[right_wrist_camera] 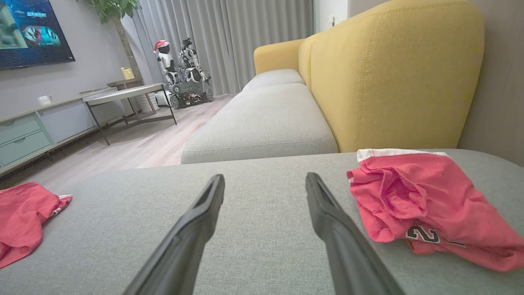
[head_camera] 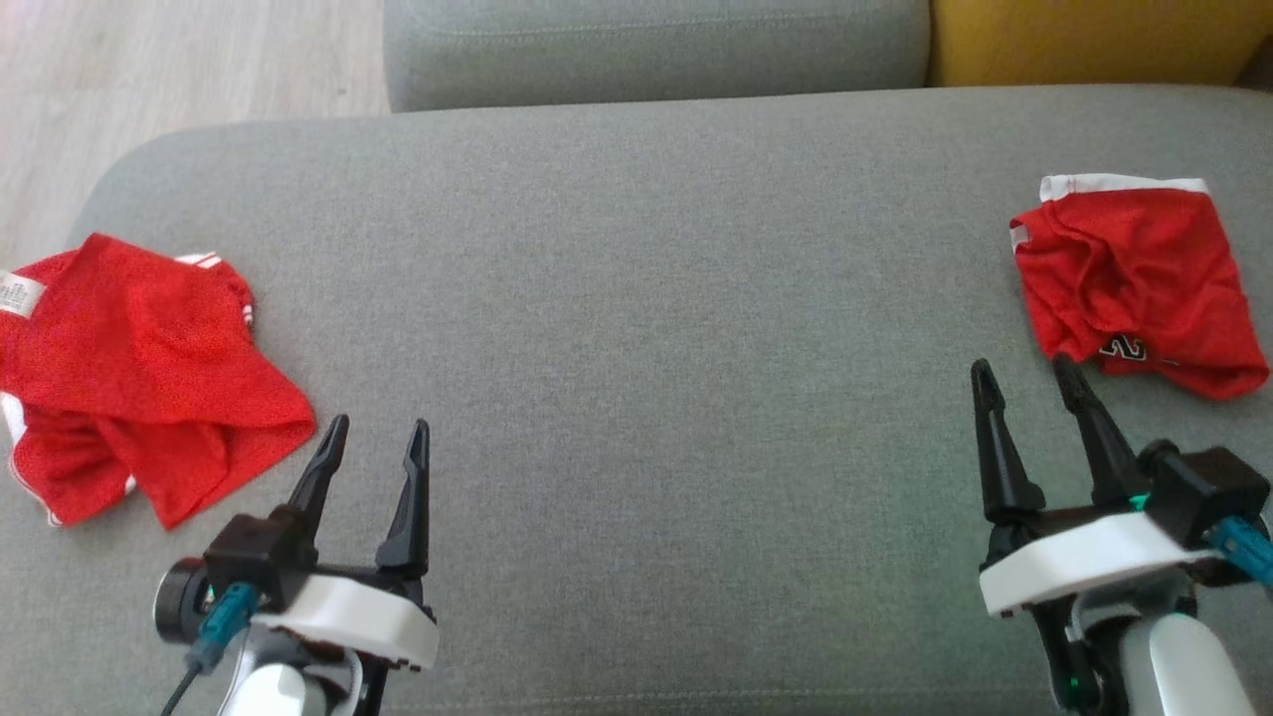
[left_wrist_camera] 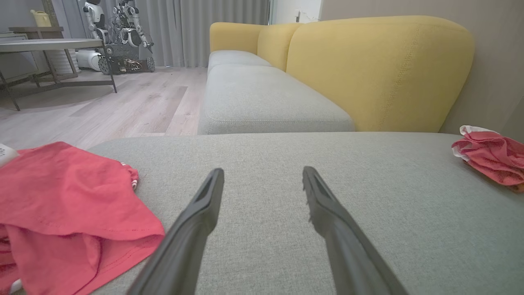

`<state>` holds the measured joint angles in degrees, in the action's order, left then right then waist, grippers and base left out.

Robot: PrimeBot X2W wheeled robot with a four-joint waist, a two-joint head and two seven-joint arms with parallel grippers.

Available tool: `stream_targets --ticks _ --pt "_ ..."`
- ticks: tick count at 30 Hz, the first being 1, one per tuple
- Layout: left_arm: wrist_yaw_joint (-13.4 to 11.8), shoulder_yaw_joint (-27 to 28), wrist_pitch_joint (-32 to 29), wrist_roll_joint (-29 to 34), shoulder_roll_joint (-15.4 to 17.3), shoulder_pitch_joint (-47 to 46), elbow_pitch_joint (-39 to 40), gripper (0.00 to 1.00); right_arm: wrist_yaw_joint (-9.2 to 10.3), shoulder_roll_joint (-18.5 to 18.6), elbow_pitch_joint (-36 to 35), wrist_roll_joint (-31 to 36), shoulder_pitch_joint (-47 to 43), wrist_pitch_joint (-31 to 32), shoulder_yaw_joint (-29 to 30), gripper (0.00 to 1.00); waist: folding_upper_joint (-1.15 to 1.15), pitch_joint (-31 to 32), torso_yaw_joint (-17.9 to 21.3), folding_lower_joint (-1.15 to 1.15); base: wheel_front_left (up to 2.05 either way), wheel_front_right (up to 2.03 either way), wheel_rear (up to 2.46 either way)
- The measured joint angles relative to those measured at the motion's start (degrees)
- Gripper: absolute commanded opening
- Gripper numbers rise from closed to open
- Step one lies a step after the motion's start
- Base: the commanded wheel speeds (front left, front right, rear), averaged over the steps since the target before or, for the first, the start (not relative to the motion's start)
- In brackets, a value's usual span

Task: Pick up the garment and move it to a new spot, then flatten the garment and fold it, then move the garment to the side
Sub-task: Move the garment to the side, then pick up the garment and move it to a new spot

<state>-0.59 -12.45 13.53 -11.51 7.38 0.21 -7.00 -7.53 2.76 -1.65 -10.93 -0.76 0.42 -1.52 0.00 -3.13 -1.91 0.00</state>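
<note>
Found the left gripper at the lower left of the head view, fingers spread apart with nothing between them. Found the right gripper at the lower right, likewise spread and empty. Saw both over a broad grey seat.

Saw the left garment at the left edge of the frame, just up and left of the left gripper, its nearest corner close beside the outer finger; could not tell whether touching. Saw the same in the left wrist view, with the red cloth at the lower left, beside the left finger.

Saw the right garment at the right edge, just above and right of the right gripper. Made out a narrow strip of bare seat between the cloth and the right finger in the right wrist view.

Noted both garments well apart from each other, at opposite ends of the seat. Noted the left one as red, crumpled into loose folds, with a white label at its upper left and white trim at the edges. Noted the right one as red too, bunched and wrinkled, with a white band along its top edge and a dark number print near its lower edge.
</note>
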Motion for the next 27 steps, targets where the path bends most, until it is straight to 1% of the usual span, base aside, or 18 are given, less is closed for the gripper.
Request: stream_targets --ticks 15,27 --pt "-0.9 -0.5 -0.7 -0.2 0.8 0.9 1.1 1.00 0.00 0.0 -0.1 0.3 -0.3 0.0 0.3 1.00 0.00 0.4 -0.3 0.00 0.00 0.00 0.00" --pt "-1.0 -1.5 -0.6 -0.3 0.9 0.7 1.2 1.00 0.00 0.0 -0.1 0.3 -0.3 0.0 0.4 1.00 0.00 0.0 -0.7 0.00 0.00 0.00 0.00"
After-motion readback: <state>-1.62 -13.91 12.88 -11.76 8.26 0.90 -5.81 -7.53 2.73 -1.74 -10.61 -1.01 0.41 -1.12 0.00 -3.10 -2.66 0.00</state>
